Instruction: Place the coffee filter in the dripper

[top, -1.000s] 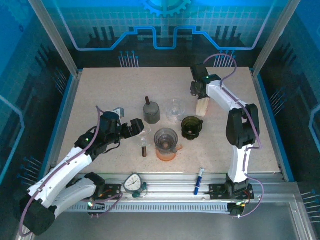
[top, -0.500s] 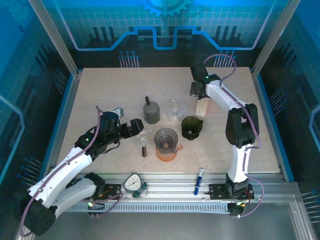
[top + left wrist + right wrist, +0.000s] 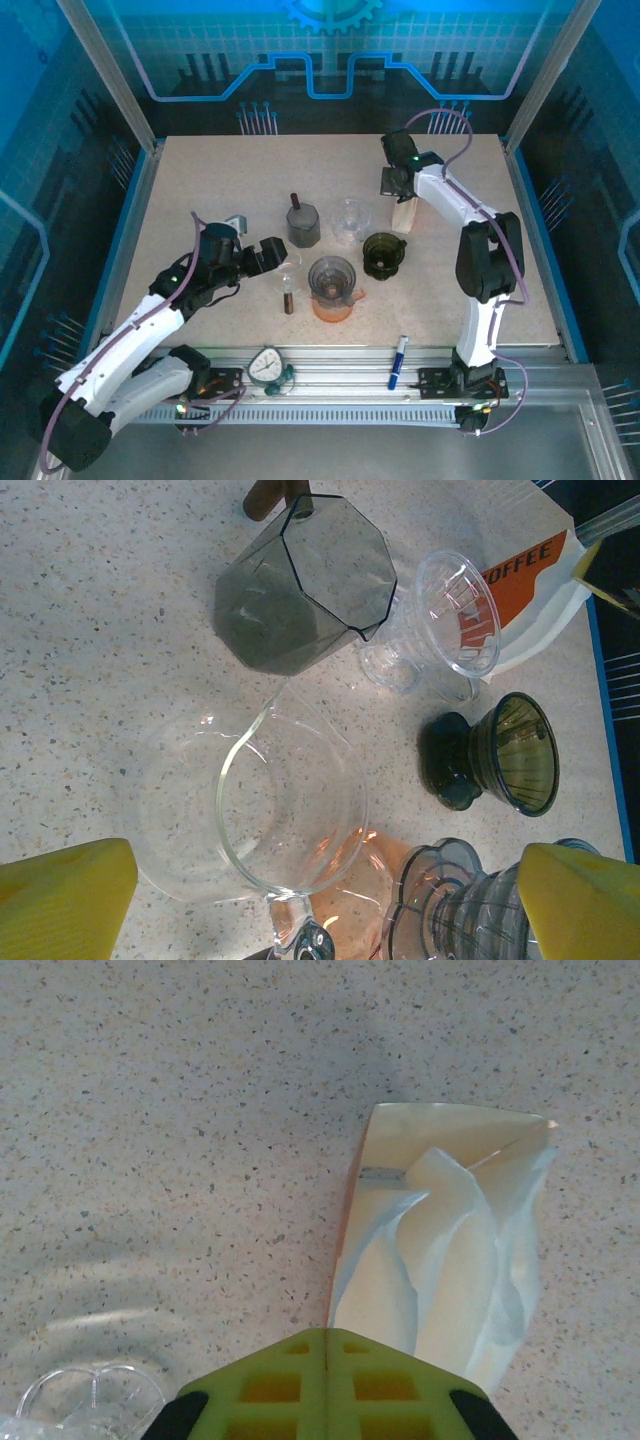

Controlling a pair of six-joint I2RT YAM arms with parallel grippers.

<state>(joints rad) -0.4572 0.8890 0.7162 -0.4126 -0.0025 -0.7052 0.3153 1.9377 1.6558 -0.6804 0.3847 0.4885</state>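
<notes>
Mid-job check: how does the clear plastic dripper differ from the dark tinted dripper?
The clear plastic dripper is colourless and see-through; the dark tinted dripper is smoky green-black. The clear one stands right beside the grey octagonal pot; the dark one stands apart from it, closer to the near edge of the table. Both are upright cones with no filter inside.

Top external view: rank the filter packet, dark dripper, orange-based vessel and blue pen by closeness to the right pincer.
From the right pincer:
1. filter packet, at its tips.
2. dark dripper, just nearer the bases.
3. orange-based vessel, table centre.
4. blue pen, near edge.
</notes>
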